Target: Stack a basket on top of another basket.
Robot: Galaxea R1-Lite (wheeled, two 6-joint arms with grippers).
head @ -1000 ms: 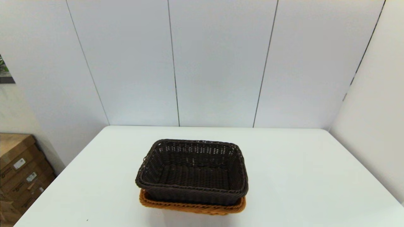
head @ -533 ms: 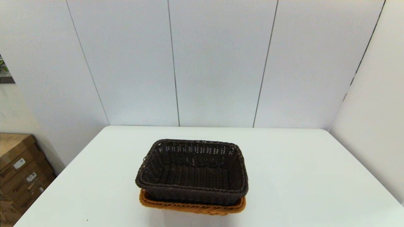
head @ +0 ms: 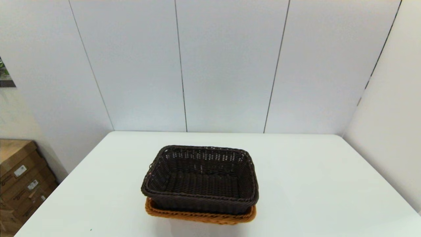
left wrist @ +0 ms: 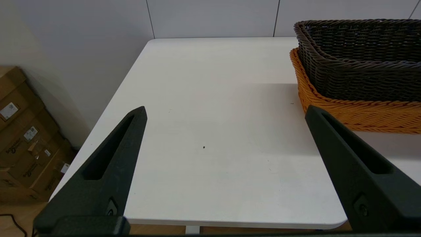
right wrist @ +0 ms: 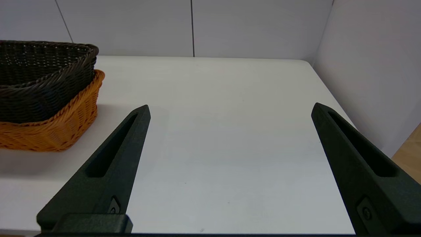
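The dark basket (head: 200, 179) sits inside the orange basket (head: 200, 217), nested into it, and both are upright on the white table (head: 312, 184). Only a low band of the orange basket shows under the dark one in the head view; its rim comes out a little on the near side. In the left wrist view the dark basket (left wrist: 358, 56) stands higher than the orange basket (left wrist: 358, 112) that holds it.

The left gripper (left wrist: 225, 113) is at the near edge of the table, to the left of the baskets and apart from them. Its fingers (left wrist: 111, 158) are spread wide and hold nothing. The right gripper (right wrist: 230, 110) is at the near edge too, to the right of the baskets, well apart from them. Its fingers (right wrist: 115, 154) are also spread wide, with only bare table between them. Some cardboard boxes (head: 19, 184) stand on the floor, far to the left of the baskets.
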